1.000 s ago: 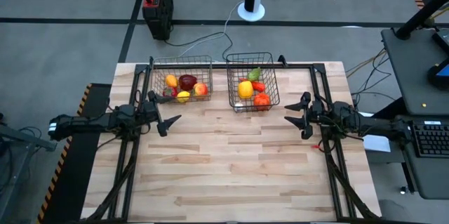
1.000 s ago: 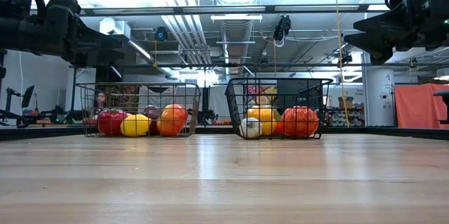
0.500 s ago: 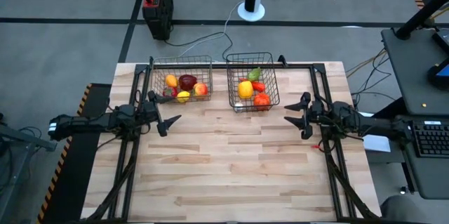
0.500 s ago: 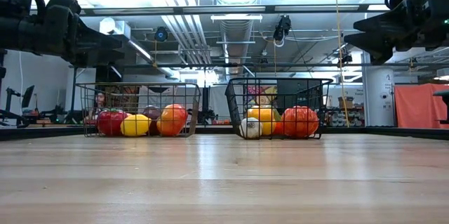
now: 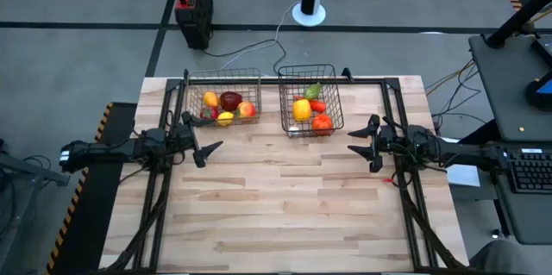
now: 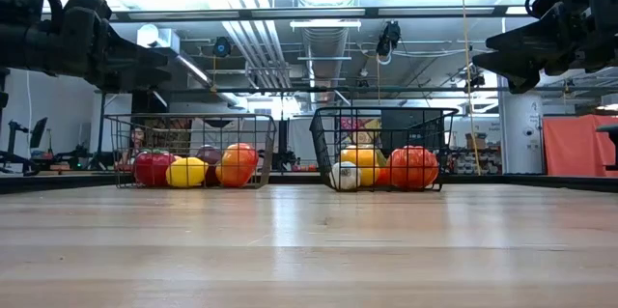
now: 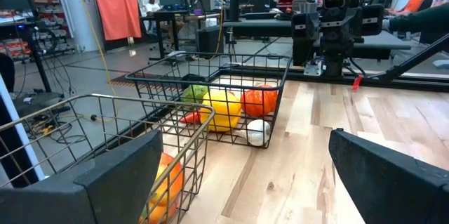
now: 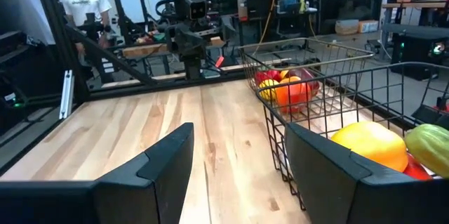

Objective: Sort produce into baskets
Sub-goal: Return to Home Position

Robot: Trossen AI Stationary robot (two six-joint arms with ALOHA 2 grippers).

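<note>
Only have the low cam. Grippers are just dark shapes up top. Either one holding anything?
Observer: No. Its wrist view shows the left gripper open and empty.
Operator: Right one?
Observer: The right gripper is open and empty too, at the right side of the table.
Operator: Any produce outside the baskets?
Observer: From above, none shows on the boards; every piece I see lies in the left basket or the right basket.
</note>
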